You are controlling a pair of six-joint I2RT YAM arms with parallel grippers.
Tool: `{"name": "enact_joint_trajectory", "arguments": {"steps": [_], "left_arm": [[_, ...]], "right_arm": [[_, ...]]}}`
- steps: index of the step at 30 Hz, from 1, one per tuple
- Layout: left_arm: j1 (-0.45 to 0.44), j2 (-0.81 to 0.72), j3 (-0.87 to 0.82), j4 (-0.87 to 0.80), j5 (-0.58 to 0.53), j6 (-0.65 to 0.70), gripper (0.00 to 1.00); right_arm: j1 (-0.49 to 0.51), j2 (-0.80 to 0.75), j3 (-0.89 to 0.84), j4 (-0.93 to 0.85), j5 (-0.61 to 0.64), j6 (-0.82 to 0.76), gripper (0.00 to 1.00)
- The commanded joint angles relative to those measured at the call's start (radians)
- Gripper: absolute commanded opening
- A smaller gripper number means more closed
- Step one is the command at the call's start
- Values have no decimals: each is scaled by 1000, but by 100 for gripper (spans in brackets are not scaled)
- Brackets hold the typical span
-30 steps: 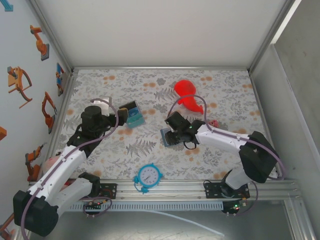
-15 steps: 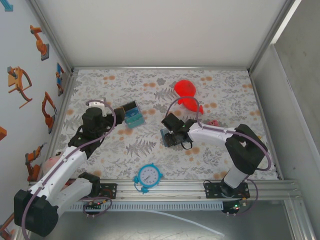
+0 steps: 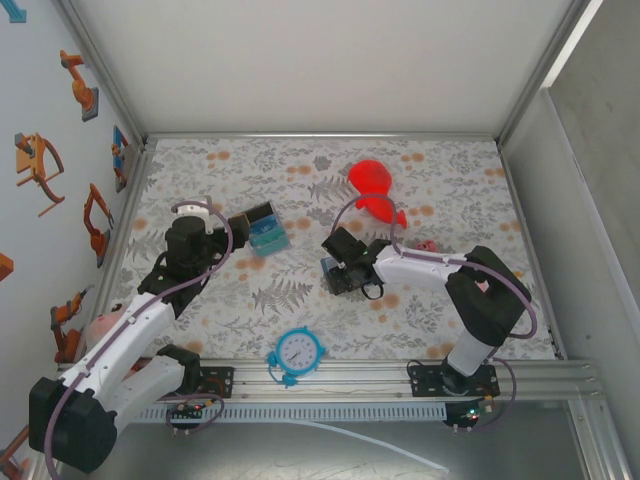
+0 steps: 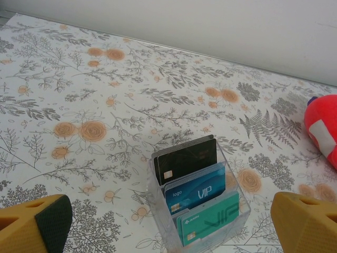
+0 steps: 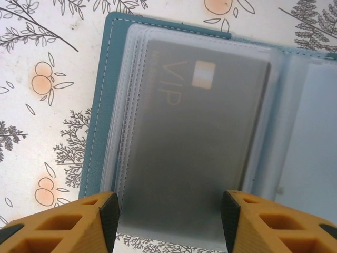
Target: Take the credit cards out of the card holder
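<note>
Left to right across the floral-patterned tabletop (image 3: 300, 290): the left gripper (image 4: 169, 224) hangs with its yellow fingers (image 4: 36, 224) spread wide apart, holding nothing. Just ahead of it, seen from the left wrist, stands a small clear plastic box (image 4: 231, 184). Cards stand upright in its slots in three groups: black at the back, blue marked VIP (image 4: 197, 192) in the middle and teal at the front.

Near the front rail lies a round blue clock with a white face (image 3: 298, 351), well apart from both arms.

Right of centre, the slate-blue bifold card holder (image 5: 100, 132) lies open and flat on the table, its stack of clear plastic sleeves (image 5: 124, 105) facing up. A grey card (image 5: 195, 142) (the letters VIP and a chip show through the plastic) sits inside the top sleeve.

The right gripper (image 5: 169, 216) is poised directly over the holder's near edge, its fingers apart on either side of the grey card; whether they touch the sleeve cannot be told.

Beyond it rests a bright red soft toy (image 3: 375, 190), and a small pink object (image 3: 427, 245) lies further right.
</note>
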Motion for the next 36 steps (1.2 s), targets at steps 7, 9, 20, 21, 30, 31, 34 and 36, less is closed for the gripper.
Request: {"name": "enact_joint_trajectory", "arguments": {"steps": [7,9,20,21,30,31,34,36], "left_arm": [[-1,0,6,5,-16,-15,97],[-1,-1,6,5,-15,-16,97],[-3,-22,3,7,-14,-7,97],[-3,-24,0,13,-14,-7,97],[-17,-59,-38,69,0,2,97],[-20,-65,-45,79,1,3,97],[-31,-89,-64,104,-7,4,97],[-40,-106,-77,126,-15,5,97]], "right_arm": [[-22,27,-38,41,-22,22,54],[-34,30,-50,44,-16,21,53],[-89,12,-98,108,-75,18,34],[-94,4,-99,112,-76,20,31],[-99,-56,-99,172,-175,-29,17],[-97,-61,-99,178,-191,-33,16],[-88,-80,-102,192,-239,-48,13],[-78,-95,-105,198,-259,-58,13]]}}
